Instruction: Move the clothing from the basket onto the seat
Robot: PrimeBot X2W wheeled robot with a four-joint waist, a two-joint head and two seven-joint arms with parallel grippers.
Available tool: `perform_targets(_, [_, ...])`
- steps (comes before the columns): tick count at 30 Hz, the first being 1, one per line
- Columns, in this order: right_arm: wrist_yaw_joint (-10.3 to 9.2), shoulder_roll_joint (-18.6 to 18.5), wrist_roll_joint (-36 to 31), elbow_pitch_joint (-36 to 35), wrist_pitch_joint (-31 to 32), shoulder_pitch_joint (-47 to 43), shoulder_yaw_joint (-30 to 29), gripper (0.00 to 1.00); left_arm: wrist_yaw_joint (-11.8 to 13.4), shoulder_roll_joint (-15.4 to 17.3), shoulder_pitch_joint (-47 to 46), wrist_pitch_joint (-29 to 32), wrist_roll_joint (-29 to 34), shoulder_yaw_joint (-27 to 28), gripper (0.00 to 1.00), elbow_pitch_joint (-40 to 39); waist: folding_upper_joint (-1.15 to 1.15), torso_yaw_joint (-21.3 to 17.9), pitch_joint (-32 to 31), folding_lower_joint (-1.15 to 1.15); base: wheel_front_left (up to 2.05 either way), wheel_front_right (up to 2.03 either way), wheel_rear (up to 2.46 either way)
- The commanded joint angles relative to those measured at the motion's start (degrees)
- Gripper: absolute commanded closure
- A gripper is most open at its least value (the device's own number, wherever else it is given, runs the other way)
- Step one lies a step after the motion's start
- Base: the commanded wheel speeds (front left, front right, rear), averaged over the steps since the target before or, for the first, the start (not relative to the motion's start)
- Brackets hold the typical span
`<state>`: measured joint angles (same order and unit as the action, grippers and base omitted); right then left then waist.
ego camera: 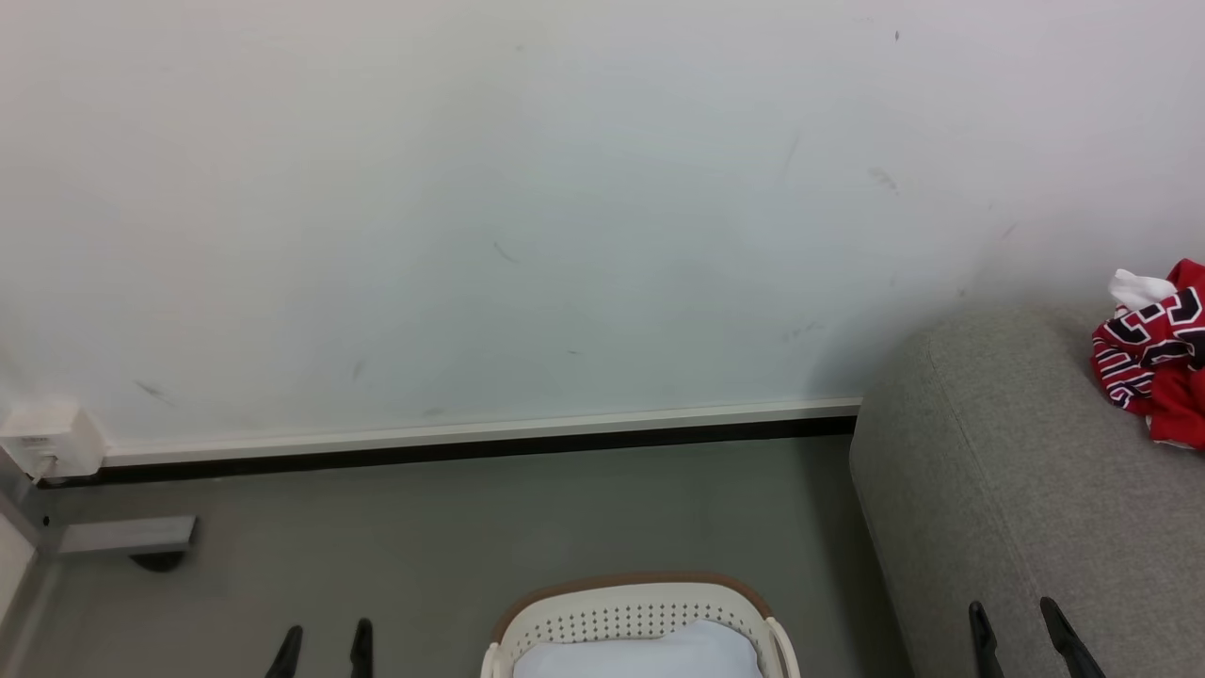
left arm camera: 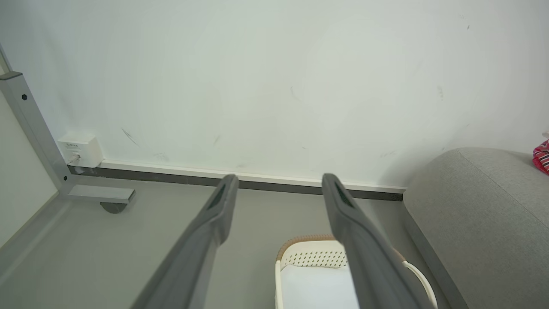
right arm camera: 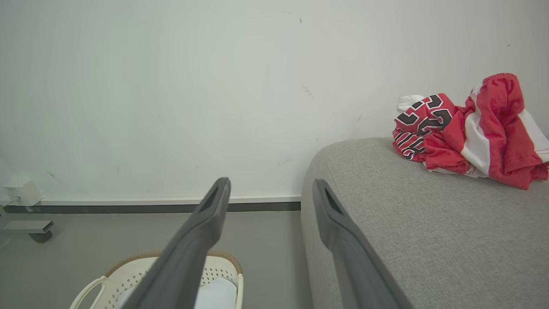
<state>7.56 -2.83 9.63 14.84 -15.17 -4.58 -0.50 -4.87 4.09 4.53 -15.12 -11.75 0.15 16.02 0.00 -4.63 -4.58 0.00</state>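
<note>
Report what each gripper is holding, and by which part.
Nothing is held. The left gripper and the right gripper are both open and empty; the clothing lies loose on the seat.

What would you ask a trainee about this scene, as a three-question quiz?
1. What lies in the basket?
2. Where is the clothing? A: in the basket. B: on the seat. C: hanging half out of the basket.
3. True or false: the left gripper and the right gripper are both open and empty.

Key
1. A white cloth.
2. B.
3. True.
</note>
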Motion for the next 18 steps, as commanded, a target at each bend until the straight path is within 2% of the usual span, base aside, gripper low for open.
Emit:
perform_targets(1, [-0.15, -0.13, 0.06, 0.26, 0.04, 0.51, -0.15, 0.00, -0.27, -0.16, -0.40, -0.04, 0.72, 0.43, 0.00, 0.18, 0.00, 0.04, 0.13, 0.00, 0.00, 0.00, 0.00])
perform_targets(18, [-0.15, -0.12, 0.80, 1.18, 0.04, 2.02, 1.74, 0.00, -1.08, -0.86, -1.27, -0.04, 2.84, 1.55, 0.00, 0.76, 0.00, 1.11, 0.86, 0.00, 0.00, 0.00, 0.00])
